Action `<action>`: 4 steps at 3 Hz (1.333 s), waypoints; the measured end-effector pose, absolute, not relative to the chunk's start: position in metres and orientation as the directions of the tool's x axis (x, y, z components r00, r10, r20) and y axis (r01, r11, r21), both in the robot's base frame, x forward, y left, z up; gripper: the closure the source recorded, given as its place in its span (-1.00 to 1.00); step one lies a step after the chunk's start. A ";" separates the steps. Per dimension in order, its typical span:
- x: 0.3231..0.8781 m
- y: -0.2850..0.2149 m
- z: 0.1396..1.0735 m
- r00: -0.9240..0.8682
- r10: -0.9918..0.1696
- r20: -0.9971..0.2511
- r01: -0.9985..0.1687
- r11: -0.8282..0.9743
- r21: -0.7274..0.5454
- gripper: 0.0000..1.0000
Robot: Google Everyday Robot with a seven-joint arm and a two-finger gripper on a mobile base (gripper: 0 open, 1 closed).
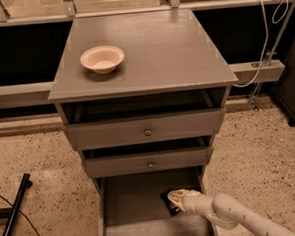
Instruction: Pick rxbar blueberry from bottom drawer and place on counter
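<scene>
The bottom drawer [132,201] is pulled out at the foot of the grey cabinet. A small dark wrapper, the rxbar blueberry [167,199], lies at its right side, mostly covered by my gripper [176,200]. My white arm reaches in from the lower right and the gripper hovers above the bar. The counter [148,50] is the flat grey top of the cabinet.
A cream bowl [102,58] sits on the counter's left part. Two knobbed drawers [147,131] stand slightly open above the bottom drawer. A black pole [13,218] lies on the speckled floor at the left. A white cable [263,43] hangs at the right.
</scene>
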State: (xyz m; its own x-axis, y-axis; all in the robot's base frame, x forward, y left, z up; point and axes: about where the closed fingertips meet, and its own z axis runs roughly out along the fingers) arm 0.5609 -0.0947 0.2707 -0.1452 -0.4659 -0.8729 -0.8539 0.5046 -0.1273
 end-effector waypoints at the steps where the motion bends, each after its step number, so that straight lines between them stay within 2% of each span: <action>1: 0.573 -0.093 0.222 -0.301 -0.498 -0.813 -0.808 0.587 -0.060 0.01; 2: 0.576 -0.101 0.180 -0.395 -0.457 -0.797 -0.744 0.668 -0.015 -0.61; 3: 0.572 -0.106 0.165 -0.415 -0.449 -0.791 -0.719 0.695 -0.017 -1.00; 4: 0.568 -0.110 0.145 -0.443 -0.447 -0.777 -0.707 0.708 -0.005 -1.00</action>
